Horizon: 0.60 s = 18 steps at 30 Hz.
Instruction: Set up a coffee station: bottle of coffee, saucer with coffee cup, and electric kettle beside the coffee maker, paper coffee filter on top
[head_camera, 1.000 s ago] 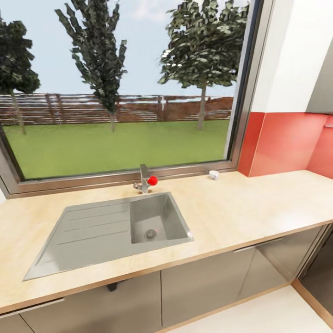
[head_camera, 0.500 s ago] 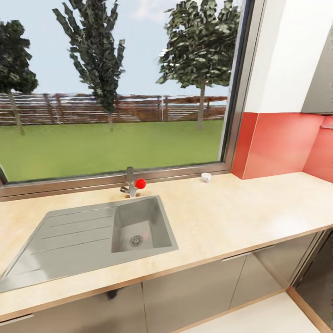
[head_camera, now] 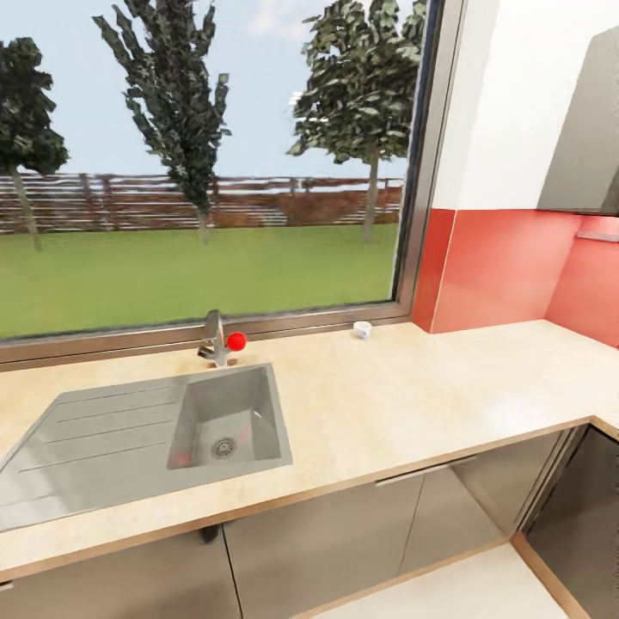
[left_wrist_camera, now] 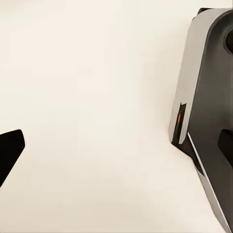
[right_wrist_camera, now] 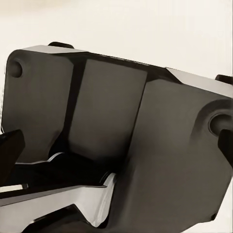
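The kitchen countertop [head_camera: 430, 404] runs across the head view under a large window. A tiny white coffee cup [head_camera: 362, 329] stands at its back edge by the window frame, right of the sink. The coffee maker, bottle of coffee, paper coffee filter, saucer and electric kettle are out of view. In the left wrist view my left gripper [left_wrist_camera: 116, 155] is open over pale floor, its dark fingertips [left_wrist_camera: 9, 153] at the picture's edges. My right gripper [right_wrist_camera: 116, 155] is open too, with nothing held, facing the robot's dark grey base [right_wrist_camera: 121, 126].
A steel sink [head_camera: 228, 413] with drainboard sits at the left, with a tap [head_camera: 213, 340] and red knob [head_camera: 236, 341] behind it. A red backsplash [head_camera: 499, 266] turns the corner at right, under a grey wall cabinet [head_camera: 585, 137] and a thin grey board [head_camera: 599, 235]. Grey cabinet fronts [head_camera: 344, 533] stand below.
The head camera has swung to the right, so sink, tap and cup slide left in the picture and more of the right corner shows. Nothing on the counter itself has moved.
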Motion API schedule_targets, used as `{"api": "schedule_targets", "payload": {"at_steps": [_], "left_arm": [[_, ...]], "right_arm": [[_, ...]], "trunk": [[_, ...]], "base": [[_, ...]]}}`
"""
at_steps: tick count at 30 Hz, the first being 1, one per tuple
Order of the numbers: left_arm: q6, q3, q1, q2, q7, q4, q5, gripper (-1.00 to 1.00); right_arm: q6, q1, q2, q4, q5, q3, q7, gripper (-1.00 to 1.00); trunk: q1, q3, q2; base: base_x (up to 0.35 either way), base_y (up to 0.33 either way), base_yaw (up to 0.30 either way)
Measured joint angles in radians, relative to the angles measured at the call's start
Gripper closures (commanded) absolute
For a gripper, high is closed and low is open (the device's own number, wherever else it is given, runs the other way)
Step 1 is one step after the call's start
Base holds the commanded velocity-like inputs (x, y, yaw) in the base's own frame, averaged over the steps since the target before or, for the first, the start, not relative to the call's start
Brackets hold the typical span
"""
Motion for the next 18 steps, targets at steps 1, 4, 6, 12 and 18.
{"api": "schedule_targets", "payload": {"at_steps": [1, 4, 6, 12, 18], "left_arm": [[0.0, 0.0, 0.0, 0.0, 0.0, 0.0, 0.001, -1.0], [0.0, 0.001, 0.0, 0.0, 0.0, 0.0, 0.002, -1.0], [0.0, 0.001, 0.0, 0.0, 0.0, 0.0, 0.002, -1.0], [0.0, 0.001, 0.0, 0.0, 0.0, 0.0, 0.002, -1.0], [0.0, 0.001, 0.0, 0.0, 0.0, 0.0, 0.002, -1.0]], "right_arm": [[0.0, 0.001, 0.0, 0.0, 0.0, 0.0, 0.0, -1.0], [0.0, 0.0, 0.0, 0.0, 0.0, 0.0, 0.0, -1.0], [0.0, 0.0, 0.0, 0.0, 0.0, 0.0, 0.0, -1.0], [-0.004, 0.0, -0.001, 0.002, 0.001, 0.002, -0.014, -1.0], [-0.014, 0.0, -0.025, 0.004, -0.002, -0.002, -0.111, -1.0]], "trunk": [[0.0, 0.0, 0.0], [0.0, 0.0, 0.0], [0.0, 0.0, 0.0], [0.0, 0.0, 0.0], [0.0, 0.0, 0.0]], "base": [[0.0, -0.29, 0.0], [0.0, -0.29, 0.0], [0.0, -0.29, 0.0], [0.0, -0.29, 0.0], [0.0, -0.29, 0.0]]}}
